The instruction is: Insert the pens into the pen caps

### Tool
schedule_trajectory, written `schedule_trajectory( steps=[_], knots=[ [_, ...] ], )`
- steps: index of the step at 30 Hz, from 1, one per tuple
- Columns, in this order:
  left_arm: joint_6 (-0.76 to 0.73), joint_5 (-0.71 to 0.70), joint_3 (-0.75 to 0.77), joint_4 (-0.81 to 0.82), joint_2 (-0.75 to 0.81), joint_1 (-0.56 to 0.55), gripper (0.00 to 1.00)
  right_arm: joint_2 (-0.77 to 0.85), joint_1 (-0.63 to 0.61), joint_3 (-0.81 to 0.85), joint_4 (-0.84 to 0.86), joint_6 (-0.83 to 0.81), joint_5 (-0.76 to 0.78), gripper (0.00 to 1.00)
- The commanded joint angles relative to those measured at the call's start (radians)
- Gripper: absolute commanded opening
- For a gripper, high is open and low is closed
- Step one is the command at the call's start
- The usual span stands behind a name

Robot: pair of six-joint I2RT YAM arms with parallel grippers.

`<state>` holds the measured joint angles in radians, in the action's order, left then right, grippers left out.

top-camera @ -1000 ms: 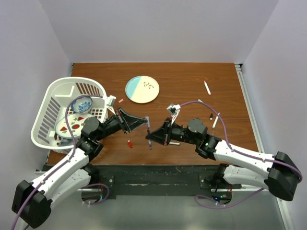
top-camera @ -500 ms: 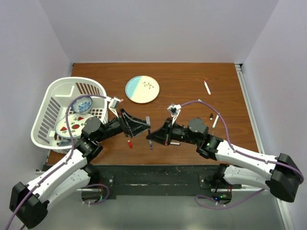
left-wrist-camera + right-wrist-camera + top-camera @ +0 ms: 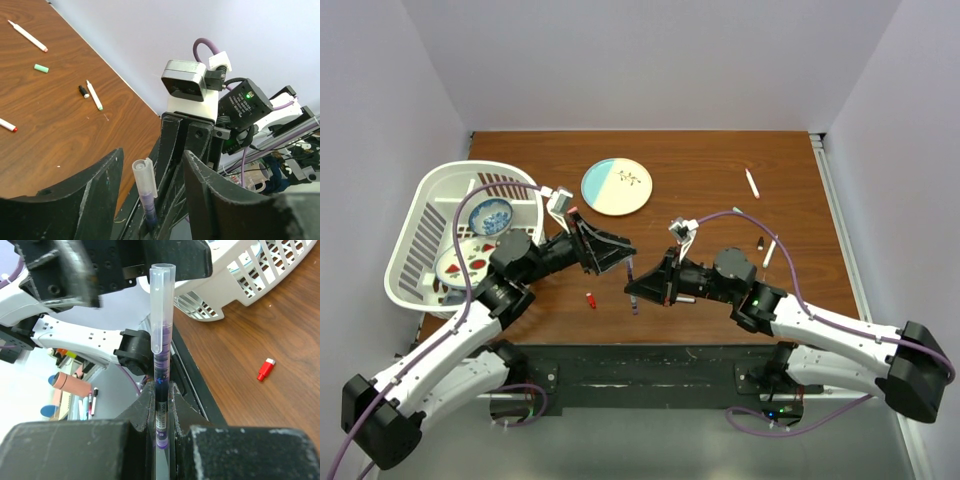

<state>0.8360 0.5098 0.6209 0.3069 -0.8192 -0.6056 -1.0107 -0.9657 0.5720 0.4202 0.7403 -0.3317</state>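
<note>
R gripper (image 3: 161, 407) clamps purple pen (image 3: 160, 382) low on barrel, clear cap (image 3: 162, 300) atop, 6 o'clock of plate (image 3: 603, 186); L gripper (image 3: 151, 162) jaws wide, flanking cap untouched; likely light, stiff, slick, so take cap mid-length.

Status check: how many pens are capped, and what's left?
One looks done: the purple pen wears a clear cap. In hand: right gripper clamps it, left gripper open around the cap. Left: white pens, green cap, black cap, red cap loose.
</note>
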Motion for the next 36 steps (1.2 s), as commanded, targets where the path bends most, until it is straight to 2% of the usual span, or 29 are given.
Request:
schedule_trajectory(
  steps=[1, 3, 4, 7, 9, 13, 19, 23, 32, 36],
  knots=[
    [-0.031, 0.016, 0.025, 0.011, 0.002, -0.003, 0.49, 0.02, -0.01, 0.026, 0.046, 0.008, -0.004, 0.0],
    [-0.025, 0.032, 0.017, 0.024, 0.006, -0.002, 0.39, 0.017, -0.011, 0.026, 0.054, 0.01, -0.006, 0.0],
    [-0.021, 0.038, 0.014, 0.031, 0.008, -0.003, 0.26, 0.017, -0.011, 0.026, 0.055, 0.011, -0.007, 0.0],
    [0.009, 0.053, -0.015, 0.044, 0.014, -0.003, 0.06, 0.008, -0.011, 0.028, 0.071, 0.017, -0.012, 0.0],
    [0.07, 0.074, -0.045, 0.075, 0.023, -0.003, 0.0, 0.003, -0.011, 0.029, 0.091, 0.022, -0.012, 0.0],
    [0.161, 0.107, -0.147, 0.14, 0.069, -0.016, 0.0, 0.015, -0.011, 0.042, 0.1, 0.005, 0.002, 0.0],
    [0.126, 0.09, -0.22, 0.054, 0.137, -0.039, 0.0, 0.075, -0.011, 0.08, 0.032, -0.08, 0.126, 0.0],
    [0.222, 0.095, -0.343, 0.257, 0.149, -0.08, 0.0, 0.066, -0.01, 0.16, -0.072, -0.145, 0.209, 0.0],
    [0.215, 0.081, -0.421, 0.307, 0.175, -0.141, 0.0, -0.029, 0.004, 0.373, -0.201, -0.229, 0.255, 0.0],
    [0.258, 0.024, -0.503, 0.394, 0.178, -0.218, 0.0, -0.054, 0.021, 0.41, -0.215, -0.243, 0.266, 0.0]
  ],
)
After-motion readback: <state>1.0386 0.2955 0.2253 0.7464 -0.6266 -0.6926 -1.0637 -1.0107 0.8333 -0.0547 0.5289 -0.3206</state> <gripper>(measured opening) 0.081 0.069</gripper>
